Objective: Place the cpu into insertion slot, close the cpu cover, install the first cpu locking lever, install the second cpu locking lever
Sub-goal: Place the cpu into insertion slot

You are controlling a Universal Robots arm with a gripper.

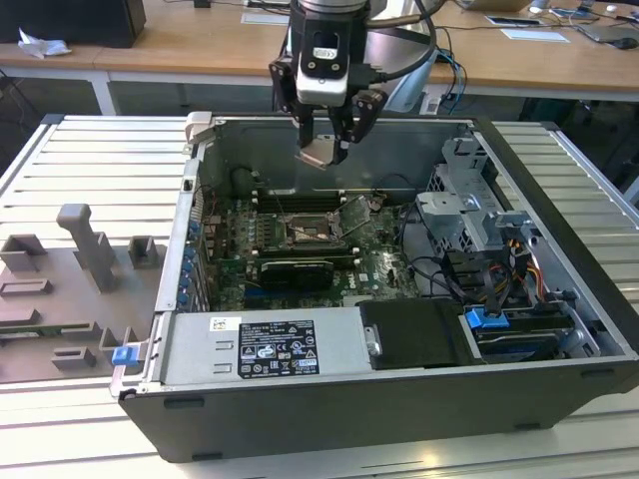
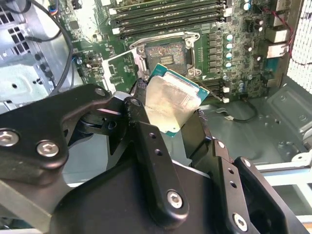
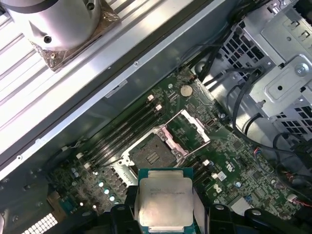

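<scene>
A white printed label [image 1: 275,347] marked the grey power supply [image 1: 337,351]. High above the bare insertion slot [image 1: 312,232], the end effector [image 1: 324,148] was clamped on the cpu [image 1: 318,155], its faint print unreadable; the cpu cover [image 1: 359,213] stood open beside the slot.

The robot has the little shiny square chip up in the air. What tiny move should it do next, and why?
Probably ease down, keeping hold. The gripper grips the small flat silver-grey square cpu high above the green board, and the square black-framed insertion slot sits bare below it, its thin silvery metal cpu cover swung open beside it.
</scene>
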